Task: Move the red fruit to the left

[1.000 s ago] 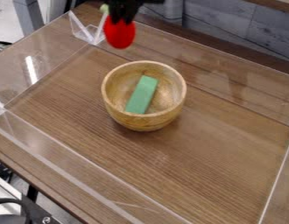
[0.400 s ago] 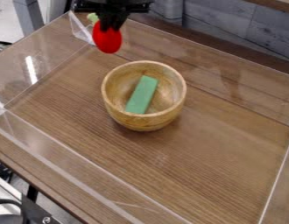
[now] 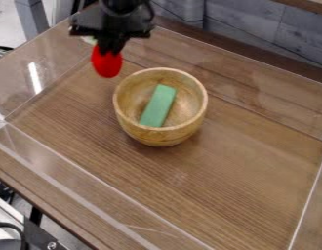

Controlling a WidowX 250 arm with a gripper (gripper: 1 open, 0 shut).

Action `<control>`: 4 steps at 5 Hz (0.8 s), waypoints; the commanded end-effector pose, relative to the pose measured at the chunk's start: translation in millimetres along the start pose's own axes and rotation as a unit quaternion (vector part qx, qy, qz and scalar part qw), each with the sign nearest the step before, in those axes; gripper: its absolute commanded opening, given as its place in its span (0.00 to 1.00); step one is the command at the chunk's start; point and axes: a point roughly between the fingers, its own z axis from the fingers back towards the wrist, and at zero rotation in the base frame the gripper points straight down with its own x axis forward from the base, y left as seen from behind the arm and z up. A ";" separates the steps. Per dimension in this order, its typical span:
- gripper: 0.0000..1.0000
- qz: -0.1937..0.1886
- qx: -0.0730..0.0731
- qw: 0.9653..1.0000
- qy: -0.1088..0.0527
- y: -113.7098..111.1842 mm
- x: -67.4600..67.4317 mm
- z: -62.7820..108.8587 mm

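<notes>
The red fruit (image 3: 107, 63) hangs from my black gripper (image 3: 111, 46), just left of and slightly behind the wooden bowl (image 3: 160, 127). The jaws are shut on the top of the red fruit, hiding its leafy end. It looks slightly above the wooden tabletop, though contact cannot be judged. A flat green block (image 3: 157, 104) lies slanted inside the bowl.
A clear acrylic wall (image 3: 47, 73) runs along the left and front of the wooden table (image 3: 229, 186), close to the left of the fruit. Grey panelling stands behind at the upper right.
My gripper has carried the red fruit down and to the left, from above the table's back edge to a spot beside the bowl's left rim.
</notes>
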 end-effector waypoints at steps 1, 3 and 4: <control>0.00 0.018 -0.001 1.000 -0.004 9.7 14.8 -4.3; 0.00 0.030 -0.004 0.999 0.014 30.7 28.4 -23.2; 0.00 0.028 -0.005 0.999 0.020 40.9 32.6 -35.7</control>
